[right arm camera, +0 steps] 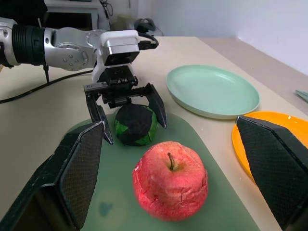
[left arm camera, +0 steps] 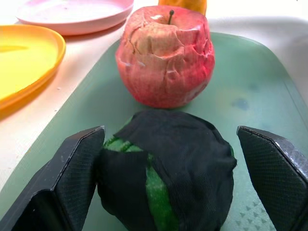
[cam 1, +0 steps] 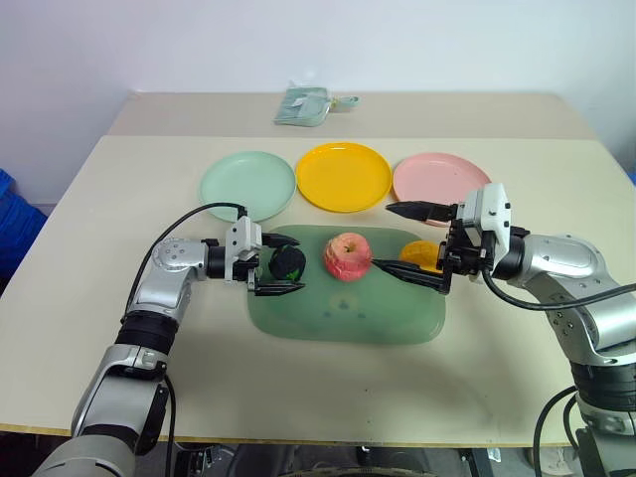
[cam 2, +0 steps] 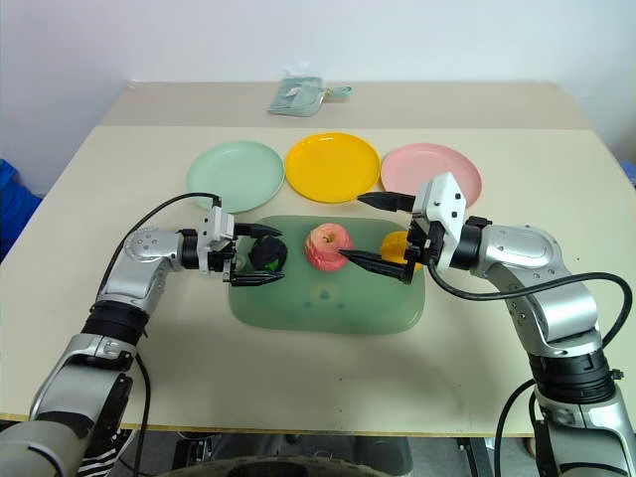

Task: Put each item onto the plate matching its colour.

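On the cutting board [cam 1: 343, 318], the left gripper [cam 1: 277, 263] sits spread wide around the lumpy green-black ball [cam 1: 289, 261] near the board's left edge, not clamped. The wrinkly pink-red apple [cam 1: 347, 255] is mid-board just past the tips of the right gripper's wide-open fingers, with the orange lump [cam 1: 421, 253] by the right edge. Further back, the mint plate [cam 1: 247, 185], yellow plate [cam 1: 344, 176] and pink plate [cam 1: 438, 178] line up along the table [cam 1: 119, 199].

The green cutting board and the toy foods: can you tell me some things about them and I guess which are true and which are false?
1. The pink-red apple sits on the green cutting board. True.
2. The dark green-black ball already lies on the mint green plate. False: it is on the cutting board, between the open fingers of the left gripper.
3. The yellow plate stands between the mint green plate and the pink plate. True.
4. The right gripper is squeezing the apple. False: its fingers are wide open, apart from the apple.
5. The orange-yellow lump is on the yellow plate. False: it is on the cutting board.
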